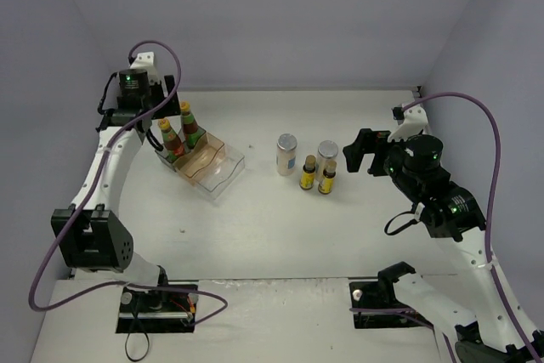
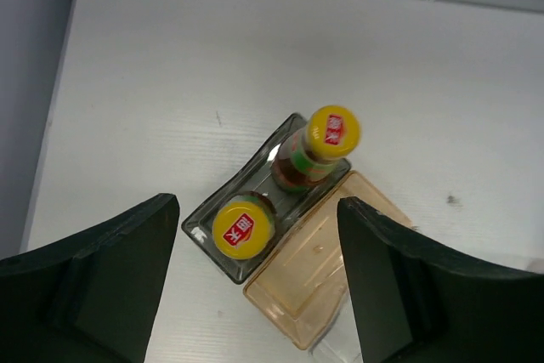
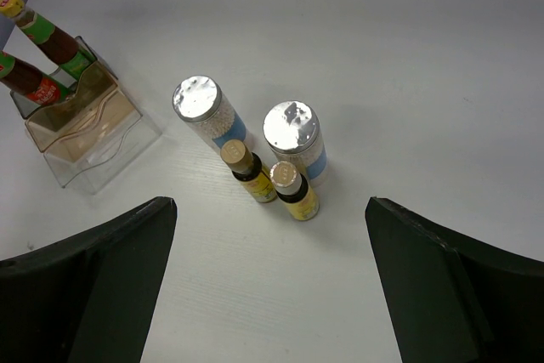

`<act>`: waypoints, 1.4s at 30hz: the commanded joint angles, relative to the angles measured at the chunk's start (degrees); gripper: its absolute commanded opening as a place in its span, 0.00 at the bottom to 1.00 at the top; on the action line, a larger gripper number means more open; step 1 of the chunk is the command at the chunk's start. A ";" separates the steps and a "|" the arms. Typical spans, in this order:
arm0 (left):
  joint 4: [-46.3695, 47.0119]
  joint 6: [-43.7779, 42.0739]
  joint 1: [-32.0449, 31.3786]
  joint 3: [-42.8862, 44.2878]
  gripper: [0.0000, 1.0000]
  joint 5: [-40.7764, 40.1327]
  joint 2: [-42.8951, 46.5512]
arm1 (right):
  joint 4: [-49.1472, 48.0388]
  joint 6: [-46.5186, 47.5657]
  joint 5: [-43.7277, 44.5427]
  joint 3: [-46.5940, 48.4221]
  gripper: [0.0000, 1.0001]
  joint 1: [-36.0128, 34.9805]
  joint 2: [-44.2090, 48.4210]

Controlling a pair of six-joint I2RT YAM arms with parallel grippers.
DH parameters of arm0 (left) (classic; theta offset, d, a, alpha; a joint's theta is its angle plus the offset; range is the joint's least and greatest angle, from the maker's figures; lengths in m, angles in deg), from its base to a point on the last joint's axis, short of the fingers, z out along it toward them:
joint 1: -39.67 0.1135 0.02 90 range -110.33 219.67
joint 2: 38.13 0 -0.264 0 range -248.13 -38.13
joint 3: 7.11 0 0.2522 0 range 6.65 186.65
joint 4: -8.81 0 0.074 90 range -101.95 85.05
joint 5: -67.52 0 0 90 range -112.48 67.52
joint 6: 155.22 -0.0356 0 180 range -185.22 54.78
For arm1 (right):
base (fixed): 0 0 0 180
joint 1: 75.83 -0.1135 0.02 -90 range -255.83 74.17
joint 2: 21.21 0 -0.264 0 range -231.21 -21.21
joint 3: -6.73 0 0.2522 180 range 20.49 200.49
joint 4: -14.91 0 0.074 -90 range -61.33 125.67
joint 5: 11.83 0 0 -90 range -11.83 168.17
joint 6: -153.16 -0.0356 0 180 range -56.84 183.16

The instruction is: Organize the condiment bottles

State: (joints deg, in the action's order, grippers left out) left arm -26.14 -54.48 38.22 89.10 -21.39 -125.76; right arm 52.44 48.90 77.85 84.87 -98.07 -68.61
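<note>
Nearest, right of centre, two short yellow-labelled bottles (image 1: 308, 172) stand side by side just in front of two silver-lidded jars (image 1: 287, 154), with the right gripper (image 1: 357, 152) just right of them, jaws spread wide and empty. Farther left, two sauce bottles (image 1: 189, 123) (yellow caps) stand in the far step of the clear rack (image 1: 217, 172), and the left gripper (image 2: 257, 204) hangs above them, jaws wide apart, holding nothing

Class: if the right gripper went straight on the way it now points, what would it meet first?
Probably the two short yellow-labelled bottles, centred ahead of the right gripper, with the silver-lidded jars just beyond them; depth is hard to judge.
</note>
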 commanded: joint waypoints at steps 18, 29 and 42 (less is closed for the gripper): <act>-0.52 1.91 -35.28 14.30 0.76 2.52 -9.39 | -3.20 -0.33 -0.12 1.01 1.00 -0.44 1.08; -1.05 1.30 -40.47 20.38 0.75 2.00 -19.50 | -1.89 -0.68 0.14 0.57 1.00 -0.44 2.75; -1.66 1.21 -41.00 21.52 0.71 -2.57 -23.72 | -2.15 -0.50 1.81 -0.22 1.00 -0.44 3.10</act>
State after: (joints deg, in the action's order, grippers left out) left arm -28.79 -53.08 -2.39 107.88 -22.57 -150.05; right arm 53.40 48.26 78.42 84.83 -98.07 -65.49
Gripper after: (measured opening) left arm 0.721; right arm 0.999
